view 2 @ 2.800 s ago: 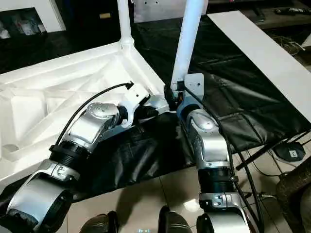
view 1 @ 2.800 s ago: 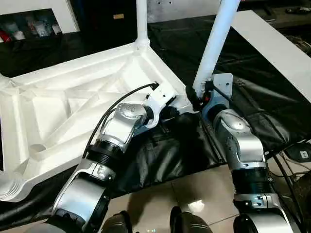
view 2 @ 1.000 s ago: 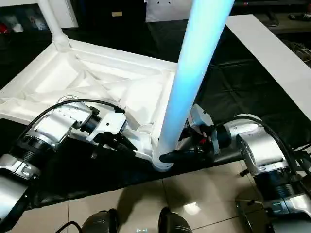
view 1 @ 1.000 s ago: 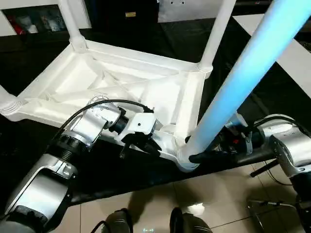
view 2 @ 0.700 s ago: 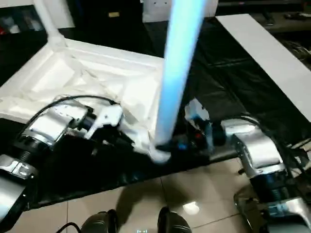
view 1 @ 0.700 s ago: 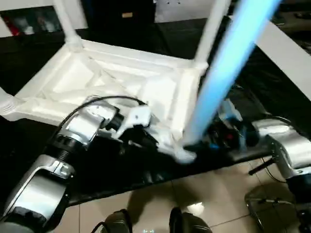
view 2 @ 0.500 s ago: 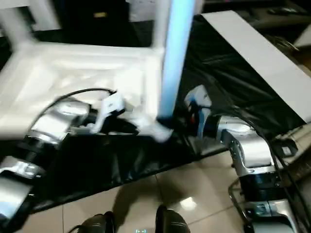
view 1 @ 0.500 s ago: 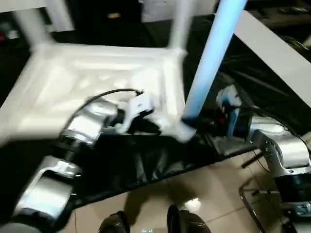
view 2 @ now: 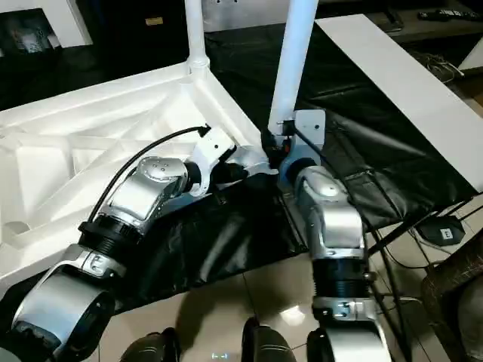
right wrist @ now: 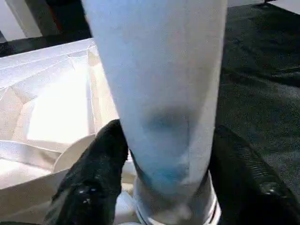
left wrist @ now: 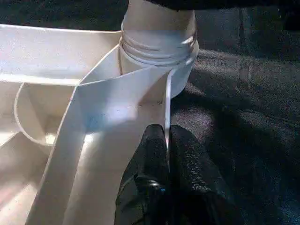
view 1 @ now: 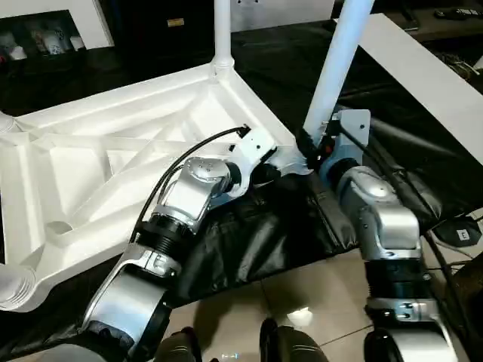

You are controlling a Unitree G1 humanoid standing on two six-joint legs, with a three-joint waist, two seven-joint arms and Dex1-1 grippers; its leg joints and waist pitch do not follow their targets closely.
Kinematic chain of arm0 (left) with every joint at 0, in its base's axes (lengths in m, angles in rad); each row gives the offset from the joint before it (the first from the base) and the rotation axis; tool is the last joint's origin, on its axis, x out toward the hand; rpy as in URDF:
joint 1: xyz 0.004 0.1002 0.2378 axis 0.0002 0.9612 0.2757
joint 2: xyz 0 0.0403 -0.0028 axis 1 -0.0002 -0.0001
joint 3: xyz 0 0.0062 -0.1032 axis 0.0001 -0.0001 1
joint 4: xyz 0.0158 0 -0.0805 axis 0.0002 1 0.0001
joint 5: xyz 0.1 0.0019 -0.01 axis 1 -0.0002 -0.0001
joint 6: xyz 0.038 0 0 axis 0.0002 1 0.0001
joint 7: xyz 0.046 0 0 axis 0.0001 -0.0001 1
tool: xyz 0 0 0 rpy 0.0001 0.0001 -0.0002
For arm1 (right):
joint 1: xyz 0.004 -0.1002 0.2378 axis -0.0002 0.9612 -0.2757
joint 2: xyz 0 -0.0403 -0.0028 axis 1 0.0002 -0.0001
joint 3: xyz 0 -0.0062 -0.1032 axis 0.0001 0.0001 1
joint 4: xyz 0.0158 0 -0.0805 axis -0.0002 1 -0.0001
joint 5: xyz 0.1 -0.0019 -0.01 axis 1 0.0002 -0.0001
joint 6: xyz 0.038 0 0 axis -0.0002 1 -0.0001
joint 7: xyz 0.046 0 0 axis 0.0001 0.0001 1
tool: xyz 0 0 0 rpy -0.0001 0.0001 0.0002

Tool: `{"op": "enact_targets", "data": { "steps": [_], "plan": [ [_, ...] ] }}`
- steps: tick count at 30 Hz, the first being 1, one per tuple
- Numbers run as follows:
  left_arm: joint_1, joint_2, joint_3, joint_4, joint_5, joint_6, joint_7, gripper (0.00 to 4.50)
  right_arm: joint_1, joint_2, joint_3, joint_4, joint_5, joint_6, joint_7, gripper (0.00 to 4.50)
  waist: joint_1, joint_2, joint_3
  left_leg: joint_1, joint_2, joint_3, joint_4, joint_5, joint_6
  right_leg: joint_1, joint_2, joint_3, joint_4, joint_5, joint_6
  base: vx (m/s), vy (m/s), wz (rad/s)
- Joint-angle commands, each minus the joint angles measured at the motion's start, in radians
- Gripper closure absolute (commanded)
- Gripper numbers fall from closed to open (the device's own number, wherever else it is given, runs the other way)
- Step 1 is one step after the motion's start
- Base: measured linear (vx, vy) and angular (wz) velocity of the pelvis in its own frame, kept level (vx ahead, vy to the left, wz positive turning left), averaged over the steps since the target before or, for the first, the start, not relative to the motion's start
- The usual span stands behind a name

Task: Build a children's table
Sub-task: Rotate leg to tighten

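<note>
Tabletop: white top [view 1: 113, 162] lies underside-up on black cover [view 1: 256, 234], centre toward 9 o'clock.
Left pincer [left wrist: 165, 145]: clamped on its rim.
Right pincer [right wrist: 159, 183]: closed round near leg [view 1: 336, 68].
Progress: far leg [view 1: 222, 30] seated; others unclear.

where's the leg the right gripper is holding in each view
Left eye view: the leg rises right of centre, from the near corner socket.
Right eye view: same leg, just right of centre.
Left wrist view: its base sits in the socket.
Right wrist view: it stands between the black fingers.
Shared landmark: the near corner socket.
</note>
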Motion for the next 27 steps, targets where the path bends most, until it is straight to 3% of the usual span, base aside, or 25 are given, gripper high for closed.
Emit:
{"op": "enact_targets", "data": {
  "steps": [1, 3, 5, 9, 12, 14, 17, 20, 27],
  "plan": [
    [0.011, -0.046, -0.046, -0.015, -0.018, -0.016, -0.035, 4.50, 0.026, 0.015, 0.087, 0.005, 0.025, 0.011, 0.072, 1.46, 0.004, 0.002, -0.059, 0.010, 0.050, -0.027, -0.063, -0.172, 0.086, 0.059, -0.086, 0.056, -0.079, -0.328, -0.182, 0.000, 0.000, 0.00],
    [0.014, -0.039, -0.047, -0.019, -0.020, -0.017, -0.045, 4.50, 0.030, 0.007, 0.086, -0.001, 0.025, 0.004, 0.080, 1.31, 0.006, 0.002, -0.059, 0.008, 0.050, -0.026, -0.063, -0.163, 0.091, 0.061, -0.086, 0.056, -0.077, -0.311, -0.188, 0.000, 0.000, 0.00],
    [0.033, 0.021, -0.058, -0.036, -0.026, -0.057, -0.123, 4.50, 0.061, -0.072, 0.064, -0.035, 0.058, -0.029, 0.181, 1.15, 0.011, 0.000, -0.060, 0.007, 0.049, -0.026, -0.061, -0.152, 0.104, 0.066, -0.087, 0.057, -0.075, -0.290, -0.189, 0.000, 0.000, 0.00],
    [0.057, 0.092, -0.080, -0.050, -0.032, -0.101, -0.226, 4.50, 0.084, -0.174, 0.041, -0.051, 0.076, -0.039, 0.289, 0.77, 0.013, -0.003, -0.067, -0.001, 0.046, -0.022, -0.053, -0.056, 0.154, 0.077, -0.085, 0.059, -0.054, -0.134, -0.230, 0.000, 0.000, 0.00],
    [0.077, 0.147, -0.098, -0.067, -0.042, -0.117, -0.326, 4.50, 0.091, -0.277, 0.031, -0.052, 0.104, -0.030, 0.422, 0.66, 0.019, 0.001, -0.066, 0.000, 0.047, -0.018, -0.047, -0.008, 0.196, 0.075, -0.082, 0.059, -0.044, -0.048, -0.262, 0.000, 0.000, 0.00],
    [0.081, 0.169, -0.108, -0.069, -0.043, -0.128, -0.362, 4.50, 0.096, -0.321, 0.039, -0.052, 0.123, -0.031, 0.497, 0.45, 0.021, 0.002, -0.063, 0.001, 0.048, -0.018, -0.047, -0.028, 0.205, 0.073, -0.083, 0.057, -0.047, -0.083, -0.266, 0.000, 0.000, 0.00],
    [0.089, 0.235, -0.153, -0.070, -0.032, -0.209, -0.479, 4.50, 0.126, -0.451, 0.104, -0.052, 0.127, -0.095, 0.712, 0.23, 0.027, 0.000, -0.058, 0.005, 0.054, -0.020, -0.050, -0.085, 0.184, 0.070, -0.086, 0.056, -0.059, -0.214, -0.237, 0.000, 0.000, 0.00],
    [0.097, 0.279, -0.181, -0.081, -0.041, -0.267, -0.575, 4.50, 0.140, -0.516, 0.139, -0.054, 0.147, -0.144, 0.860, 0.14, 0.028, -0.001, -0.057, 0.005, 0.055, -0.023, -0.051, -0.113, 0.171, 0.068, -0.089, 0.055, -0.063, -0.266, -0.225, 0.000, 0.000, 0.00],
    [0.085, 0.351, -0.228, -0.081, -0.047, -0.389, -0.734, 4.50, 0.137, -0.609, 0.209, -0.034, 0.197, -0.233, 1.153, 0.14, 0.035, -0.009, -0.060, 0.006, 0.061, -0.019, -0.048, -0.087, 0.173, 0.067, -0.088, 0.057, -0.053, -0.233, -0.239, 0.000, 0.000, 0.00]
  ]
}}
